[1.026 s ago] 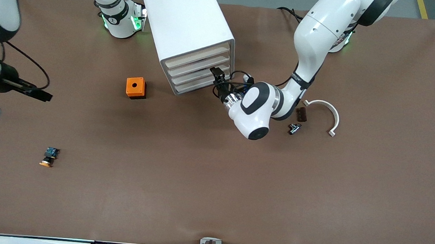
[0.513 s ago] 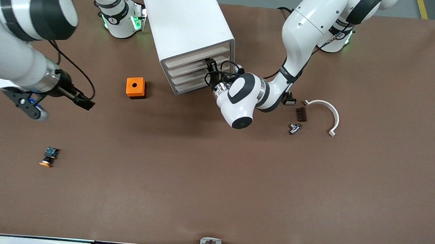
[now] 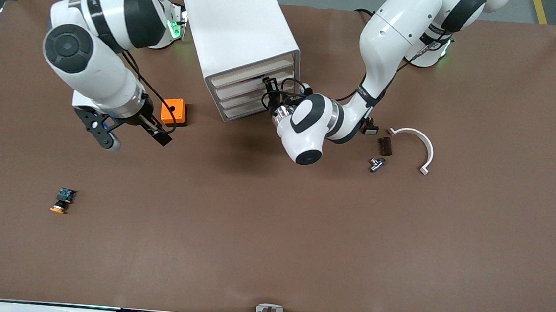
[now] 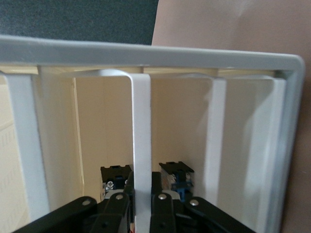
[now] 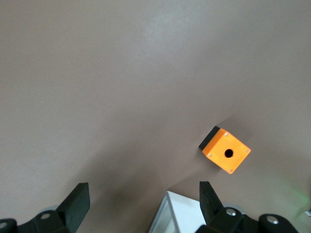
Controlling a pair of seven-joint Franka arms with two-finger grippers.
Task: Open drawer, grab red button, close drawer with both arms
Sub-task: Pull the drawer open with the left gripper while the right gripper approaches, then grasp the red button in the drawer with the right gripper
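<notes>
The white cabinet (image 3: 241,29) stands at the back of the table, and its four beige-fronted drawers look closed. My left gripper (image 3: 269,83) is at the drawer fronts. In the left wrist view it (image 4: 142,188) is shut on the white lip of one drawer (image 4: 141,126), seemingly the second from the top. The red-capped button is hidden. My right gripper (image 3: 160,138) is open and empty over the table beside the orange cube (image 3: 173,112). The right wrist view shows its jaws (image 5: 143,189) wide apart, with the cube (image 5: 226,151) and a cabinet corner (image 5: 182,216).
The orange-yellow-capped button (image 3: 62,200) lies toward the right arm's end, nearer the front camera. A white curved piece (image 3: 417,139), a small brown block (image 3: 384,146), a metal part (image 3: 375,163) and a small black part (image 3: 370,129) lie beside the left arm's wrist.
The right arm has swung in from its end of the table to beside the orange cube. The left gripper moved in onto the drawer fronts, then closed.
</notes>
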